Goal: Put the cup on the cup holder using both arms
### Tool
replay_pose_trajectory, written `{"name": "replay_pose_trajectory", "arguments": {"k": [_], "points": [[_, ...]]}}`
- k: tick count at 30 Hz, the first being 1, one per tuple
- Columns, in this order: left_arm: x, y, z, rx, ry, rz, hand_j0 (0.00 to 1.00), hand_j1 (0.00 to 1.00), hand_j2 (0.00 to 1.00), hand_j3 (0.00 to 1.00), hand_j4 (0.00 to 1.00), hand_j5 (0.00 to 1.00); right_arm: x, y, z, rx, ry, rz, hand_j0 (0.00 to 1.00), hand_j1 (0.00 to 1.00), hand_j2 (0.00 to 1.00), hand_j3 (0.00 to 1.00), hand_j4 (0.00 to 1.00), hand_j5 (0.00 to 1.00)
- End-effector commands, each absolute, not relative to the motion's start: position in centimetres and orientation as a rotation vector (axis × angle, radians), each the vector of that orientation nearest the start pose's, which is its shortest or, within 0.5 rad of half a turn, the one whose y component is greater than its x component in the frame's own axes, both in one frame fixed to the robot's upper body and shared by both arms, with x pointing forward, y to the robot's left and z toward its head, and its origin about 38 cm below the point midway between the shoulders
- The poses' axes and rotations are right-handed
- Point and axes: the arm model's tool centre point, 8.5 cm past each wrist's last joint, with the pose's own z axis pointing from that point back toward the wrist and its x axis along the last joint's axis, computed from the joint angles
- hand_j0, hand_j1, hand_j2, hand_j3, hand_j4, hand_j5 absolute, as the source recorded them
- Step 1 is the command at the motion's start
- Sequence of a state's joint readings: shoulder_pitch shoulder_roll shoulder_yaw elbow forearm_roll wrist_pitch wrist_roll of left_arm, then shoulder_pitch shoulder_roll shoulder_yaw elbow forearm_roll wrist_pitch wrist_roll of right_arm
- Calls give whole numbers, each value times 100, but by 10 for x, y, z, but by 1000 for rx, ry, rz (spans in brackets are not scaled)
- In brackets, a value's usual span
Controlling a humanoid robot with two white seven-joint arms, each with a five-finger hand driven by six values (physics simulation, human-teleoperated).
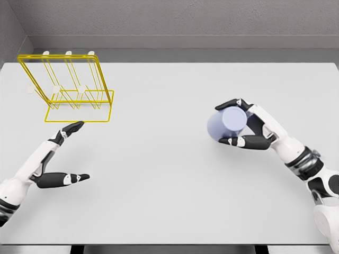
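A pale lavender cup [226, 123] lies tilted on its side at the right of the white table, its visible round end facing up and right. My right hand [239, 123] is wrapped around it, fingers above and thumb below. The yellow wire cup holder [71, 90] with white-tipped pegs stands at the far left of the table. My left hand [71, 152] hovers open just in front of the holder, fingers stretched toward its base, thumb spread low, holding nothing.
The white table [159, 174] spans the view, with a grey wall behind it and its front edge at the bottom. A wide stretch of bare surface separates the holder from the cup.
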State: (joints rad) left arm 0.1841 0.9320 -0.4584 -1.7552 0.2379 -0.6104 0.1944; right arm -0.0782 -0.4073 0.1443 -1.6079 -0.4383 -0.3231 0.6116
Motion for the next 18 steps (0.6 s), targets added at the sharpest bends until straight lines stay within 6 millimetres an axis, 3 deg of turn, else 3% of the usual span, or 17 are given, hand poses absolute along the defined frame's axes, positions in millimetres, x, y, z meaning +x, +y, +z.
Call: {"name": "replay_pose_trajectory", "arguments": {"k": [1,10,18], "points": [[270,332,119,-61,-1809,-798,100,100,100,100,100,100,355,-244,140,569,-1837,740,46,46,46,46,46,46],[272,335,120,-50,-1812,-784,100,100,100,100,100,100,348,-172,139,765,-1862,793,43,43,43,43,43,43],[273,335,120,-50,-1815,-776,100,100,100,100,100,100,346,-129,134,807,-1831,900,41,41,41,41,41,41]]}}
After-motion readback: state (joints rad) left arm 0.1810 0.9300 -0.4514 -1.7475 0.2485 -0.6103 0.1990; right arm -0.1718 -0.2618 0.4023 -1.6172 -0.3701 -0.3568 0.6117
